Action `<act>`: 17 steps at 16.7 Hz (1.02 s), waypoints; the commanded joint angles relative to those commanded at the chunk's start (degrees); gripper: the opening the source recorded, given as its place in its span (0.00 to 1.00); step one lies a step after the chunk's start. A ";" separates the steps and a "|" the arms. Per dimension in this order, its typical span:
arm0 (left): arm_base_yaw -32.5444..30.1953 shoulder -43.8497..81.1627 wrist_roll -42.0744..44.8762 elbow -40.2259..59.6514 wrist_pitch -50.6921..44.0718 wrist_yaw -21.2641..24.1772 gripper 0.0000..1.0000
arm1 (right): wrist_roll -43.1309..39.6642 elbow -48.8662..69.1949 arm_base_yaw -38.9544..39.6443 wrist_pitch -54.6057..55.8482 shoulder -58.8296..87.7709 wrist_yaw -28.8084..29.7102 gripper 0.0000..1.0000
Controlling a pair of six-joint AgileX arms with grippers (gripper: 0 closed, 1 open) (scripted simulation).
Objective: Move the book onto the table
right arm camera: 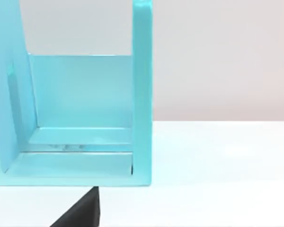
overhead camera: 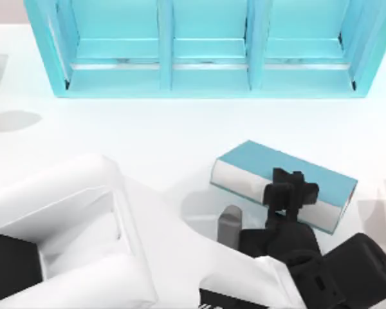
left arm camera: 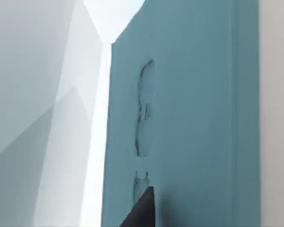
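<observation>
This is a rendered simulation bench, not a lived-in room. A plain white table [overhead camera: 180,135] spreads flat and featureless across the top view, its surface uniformly smooth with soft computed shadows. Along its far edge stands a teal shelf unit [overhead camera: 209,48] of flat untextured panels divided into open compartments. In the right wrist view a bare pale backdrop [right arm camera: 217,56] rises behind the table, without wall detail or furnishings.

The book [overhead camera: 289,174] is held in the left gripper over the table [overhead camera: 148,135], right of centre, before the shelf unit [overhead camera: 206,51].
</observation>
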 joint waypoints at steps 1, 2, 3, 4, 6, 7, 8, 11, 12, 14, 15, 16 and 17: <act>0.00 0.00 0.00 0.00 0.00 0.00 0.83 | 0.00 0.00 0.00 0.00 0.00 0.00 1.00; 0.00 0.00 0.00 0.00 0.00 0.00 0.90 | 0.00 0.00 0.00 0.00 0.00 0.00 1.00; 0.00 0.00 0.00 0.00 0.00 0.00 0.98 | 0.00 0.00 0.00 0.00 0.00 0.00 1.00; 0.00 0.00 0.00 0.00 0.00 0.00 1.00 | 0.00 0.00 0.00 0.00 0.00 0.00 1.00; 0.00 0.00 0.00 0.00 0.00 0.00 1.00 | 0.00 0.00 0.00 0.00 0.00 0.00 1.00; 0.00 0.00 0.00 0.00 0.00 0.00 1.00 | 0.00 0.00 0.00 0.00 0.00 0.00 1.00; 0.00 0.00 0.00 0.00 0.00 0.00 1.00 | 0.00 0.00 0.00 0.00 0.00 0.00 1.00; 0.00 0.00 0.00 0.00 0.00 0.00 1.00 | 0.00 0.00 0.00 0.00 0.00 0.00 1.00; -0.02 0.06 -0.01 -0.11 -0.06 0.04 1.00 | 0.00 0.00 0.00 0.00 0.00 0.00 1.00; -0.39 0.21 -0.72 0.15 -0.78 0.04 1.00 | 0.00 0.00 0.00 0.00 0.00 0.00 1.00; -0.95 0.43 -1.93 0.56 -1.98 0.03 1.00 | 0.00 0.00 0.00 0.00 0.00 0.00 1.00; -1.73 0.73 -3.71 1.11 -3.77 -0.02 1.00 | 0.00 0.00 0.00 0.00 0.00 0.00 1.00; -2.71 1.10 -6.12 1.82 -6.20 -0.11 1.00 | 0.00 0.00 0.00 0.00 0.00 0.00 1.00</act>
